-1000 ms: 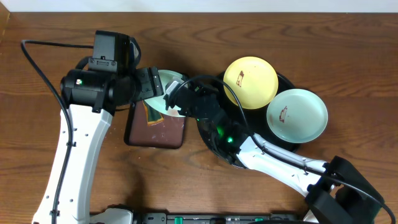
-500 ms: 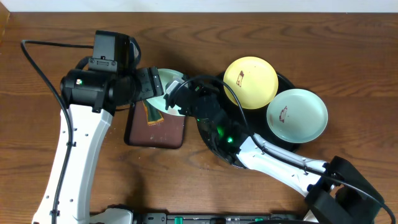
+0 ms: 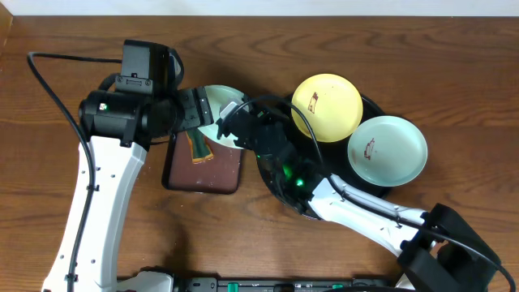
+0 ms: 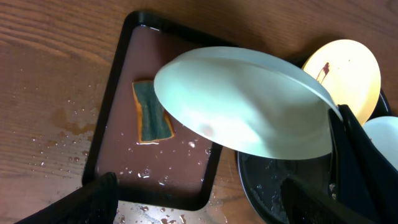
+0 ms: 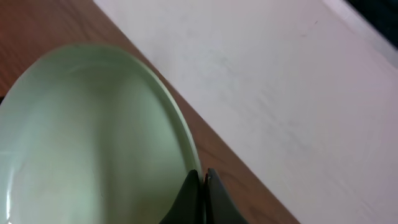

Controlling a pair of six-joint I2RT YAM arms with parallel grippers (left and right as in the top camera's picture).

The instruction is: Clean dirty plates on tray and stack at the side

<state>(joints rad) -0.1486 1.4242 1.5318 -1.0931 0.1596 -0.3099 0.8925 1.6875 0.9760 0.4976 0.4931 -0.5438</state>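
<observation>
We are holding the mint green plate (image 4: 242, 102) by its rim. The right end effector (image 5: 203, 177) is clenched on the edge, and the plate is hanging tilted in the air above the brown tray (image 4: 118, 87) and partly over the black tray (image 4: 261, 180). The left end effector (image 3: 199, 116) is hovering just beside the plate with its fingers spread and nothing between them.

The sponge (image 4: 151, 112) is lying flat in the wet brown tray, below and to one side of the plate. We judge the step of carrying the clean plate away is in hand. To do it well, we are wanting the left arm to keep clear of the plate. The right arm should be taking the plate to the side and pinching firmly, since a wet rim is likely to slip.

The yellow plate (image 3: 327, 107) and the light blue plate (image 3: 388, 150), each showing a dark smear, are waiting on the black tray. Nothing is stacked on the worktop (image 3: 454, 73) yet.
</observation>
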